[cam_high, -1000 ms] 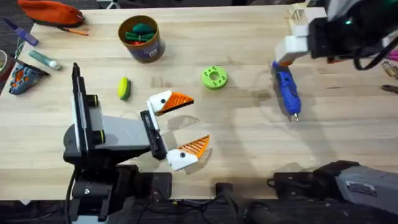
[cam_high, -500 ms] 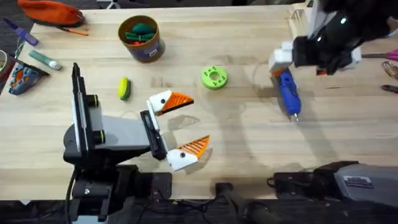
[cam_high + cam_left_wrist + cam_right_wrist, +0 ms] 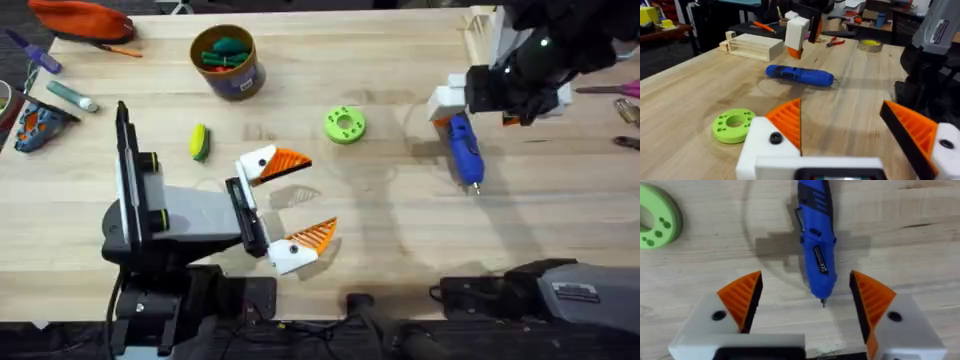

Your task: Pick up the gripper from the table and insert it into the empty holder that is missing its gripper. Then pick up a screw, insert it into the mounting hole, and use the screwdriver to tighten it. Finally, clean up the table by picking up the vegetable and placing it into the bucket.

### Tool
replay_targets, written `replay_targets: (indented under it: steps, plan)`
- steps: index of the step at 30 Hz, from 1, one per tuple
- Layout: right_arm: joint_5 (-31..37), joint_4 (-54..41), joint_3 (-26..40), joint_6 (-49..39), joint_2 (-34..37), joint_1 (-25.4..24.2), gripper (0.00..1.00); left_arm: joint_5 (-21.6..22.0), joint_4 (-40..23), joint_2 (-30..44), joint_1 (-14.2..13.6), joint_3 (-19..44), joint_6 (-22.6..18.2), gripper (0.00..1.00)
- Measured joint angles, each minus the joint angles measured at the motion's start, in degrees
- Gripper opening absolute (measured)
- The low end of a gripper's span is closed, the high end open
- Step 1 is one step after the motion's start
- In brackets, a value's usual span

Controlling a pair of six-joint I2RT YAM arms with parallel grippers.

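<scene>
The blue screwdriver (image 3: 463,150) lies on the table, tip toward the arms' bases, and is seen up close (image 3: 815,240) and farther off (image 3: 800,75). My right gripper (image 3: 480,106) hovers over it, open, its orange pads (image 3: 742,297) either side of the tip without touching. My left gripper (image 3: 300,205) rests open at the near middle. Both of its white holder jaws (image 3: 765,150) carry an orange gripper wedge (image 3: 789,122), and a dark screw head (image 3: 775,137) shows in each. The yellow-green vegetable (image 3: 200,142) lies near the tan bucket (image 3: 228,62).
A green disc with holes (image 3: 345,125) lies between the two grippers. A pale wooden rack (image 3: 482,25) stands at the far right edge. Pouches and pens sit at the far left, and hand tools lie at the right edge.
My right gripper has moved left and toward the near side, settling over the screwdriver's back end. The left arm and the table's objects have stayed put.
</scene>
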State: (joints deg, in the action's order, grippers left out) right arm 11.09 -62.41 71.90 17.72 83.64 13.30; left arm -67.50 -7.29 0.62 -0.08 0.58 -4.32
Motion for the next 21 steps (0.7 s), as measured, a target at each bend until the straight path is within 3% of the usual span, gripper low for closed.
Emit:
replay_targets:
  steps: [10, 13, 15, 19, 21]
  plan:
    - [0.0, 0.0, 0.0, -0.2, 0.0, 0.0, 0.987, 0.0, 0.0, 0.0, 0.0, 0.0, 0.0, 0.989]
    - [0.0, 0.0, 0.0, -0.2, 0.0, 0.0, 0.987, 0.0, 0.0, 0.0, 0.0, 0.0, -0.1, 0.776]
    - [0.0, 0.0, 0.0, -0.2, 0.0, 0.0, 0.986, 0.0, 0.0, 0.0, 0.0, 0.0, -0.1, 0.516]
    - [0.0, 0.0, 0.0, -0.2, 0.0, 0.0, 0.986, 0.0, 0.0, 0.0, 0.0, 0.0, -0.3, 0.096]
    - [0.0, 0.0, 0.0, -0.2, 0.0, 0.0, 0.984, 0.0, 0.0, 0.0, 0.0, 0.0, -0.6, 0.015]
